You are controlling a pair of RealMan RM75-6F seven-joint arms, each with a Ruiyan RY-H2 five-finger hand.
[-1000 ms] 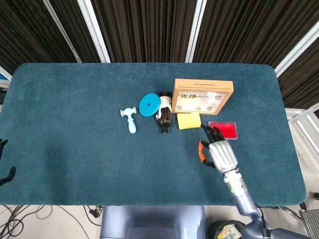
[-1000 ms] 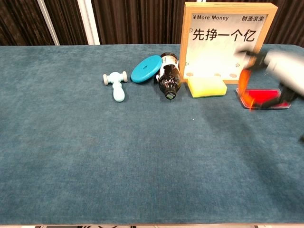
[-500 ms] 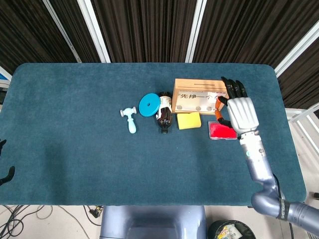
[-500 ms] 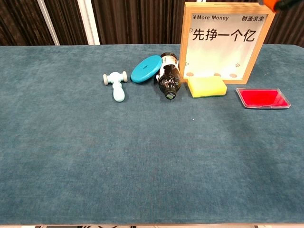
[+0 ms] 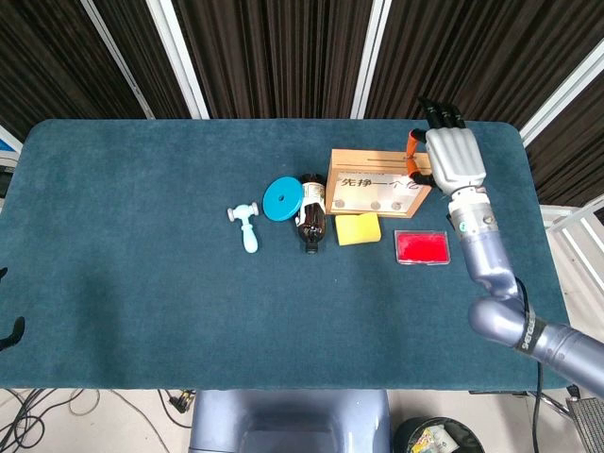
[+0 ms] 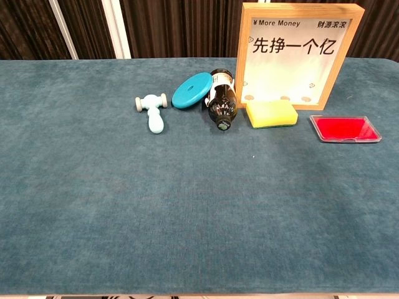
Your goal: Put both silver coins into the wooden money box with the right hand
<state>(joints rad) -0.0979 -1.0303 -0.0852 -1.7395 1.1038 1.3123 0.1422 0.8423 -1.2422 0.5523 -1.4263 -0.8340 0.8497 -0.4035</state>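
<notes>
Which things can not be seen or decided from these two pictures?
- Silver coins: neither view shows any; if one sits under the right hand, the head view shows only the hand's back, thumb and fingers.
- Slot of the wooden money box: the chest view shows only its front.
- Left hand: only dark tips at the head view's left edge.

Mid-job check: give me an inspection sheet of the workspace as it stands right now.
Surface: teal cloth table.
Job's things: wooden money box upright at the far side; coins seen inside at the bottom of its window; loose silver coins nothing seen.
Clutter: yellow sponge, red tray, brown bottle lying down, blue disc, toy hammer.
Hands: right hand over the box's top right end, contents cannot be told; left hand only a dark sliver at the head view's left edge.
Cables: some on the floor below the table's near edge.
Surroundings: dark slatted curtains behind.
</notes>
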